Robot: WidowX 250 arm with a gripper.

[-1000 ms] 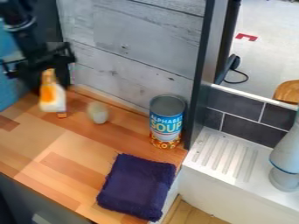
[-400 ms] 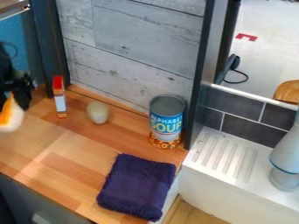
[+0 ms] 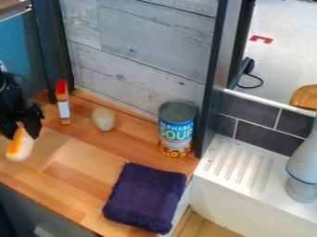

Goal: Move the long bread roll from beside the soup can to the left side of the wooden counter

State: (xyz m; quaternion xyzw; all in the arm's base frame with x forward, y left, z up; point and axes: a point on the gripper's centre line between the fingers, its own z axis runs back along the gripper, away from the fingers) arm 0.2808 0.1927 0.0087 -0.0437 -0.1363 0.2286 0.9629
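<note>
Toy hot dog (image 3: 20, 147) was at the wooden counter (image 3: 77, 150), its upper end in your gripper (image 3: 25, 128), fingers closed to its width; your grasp looked done, its release not. Contact with the wood was unclear.

I see an upright soup can (image 3: 177, 129) right of centre, beside a dark post (image 3: 212, 78). At the lower middle I see a folded navy towel (image 3: 145, 196). Left of centre I find a pale egg-shaped thing (image 3: 103, 119), near a narrow red-and-white box (image 3: 63, 104). A ribbed white drainboard (image 3: 218, 162) lies at my frame's right.
</note>
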